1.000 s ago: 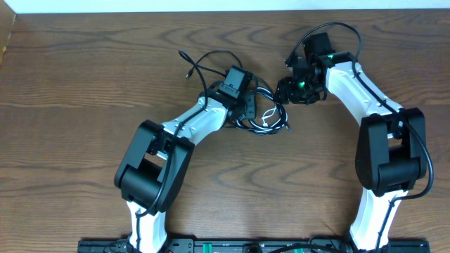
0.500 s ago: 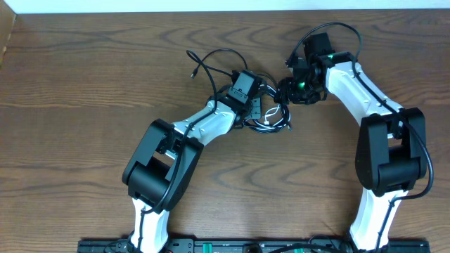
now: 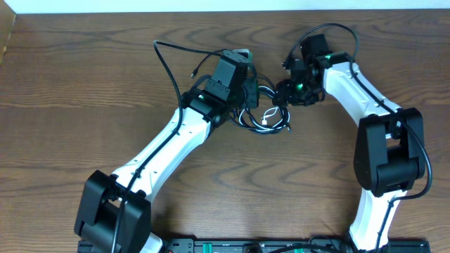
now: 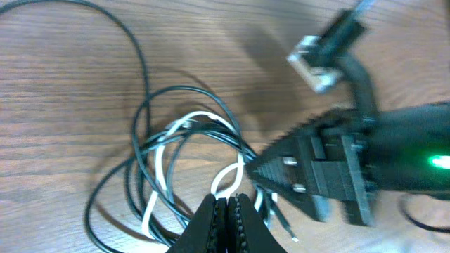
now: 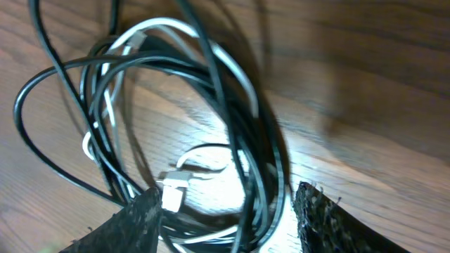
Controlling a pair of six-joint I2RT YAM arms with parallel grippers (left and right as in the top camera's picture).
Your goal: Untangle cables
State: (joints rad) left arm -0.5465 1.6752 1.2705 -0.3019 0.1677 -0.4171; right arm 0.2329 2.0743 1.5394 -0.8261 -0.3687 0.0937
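Observation:
The cables lie looped together on the wooden table between my two grippers: a thin black cable (image 3: 245,124) (image 4: 140,119) (image 5: 232,119) and a thin white cable (image 3: 269,114) (image 4: 165,161) (image 5: 158,28). My left gripper (image 3: 251,98) (image 4: 226,204) is shut, with nothing pinched at its tips. My right gripper (image 3: 285,95) (image 5: 228,225) is open. Its fingers (image 5: 323,218) straddle the right side of the bundle, next to a small white plug (image 5: 172,190). In the left wrist view the right gripper (image 4: 330,169) sits just right of the small white loop.
A loose black cable end with a small plug (image 3: 193,72) lies left of the tangle. The left arm's own black cord (image 3: 165,67) arcs over the table behind it. The table's back edge (image 3: 211,11) runs along the top.
The left gripper has shut and risen. The left arm has stretched out, its elbow swinging left and its wrist shifting slightly toward the back. The right arm has not moved.

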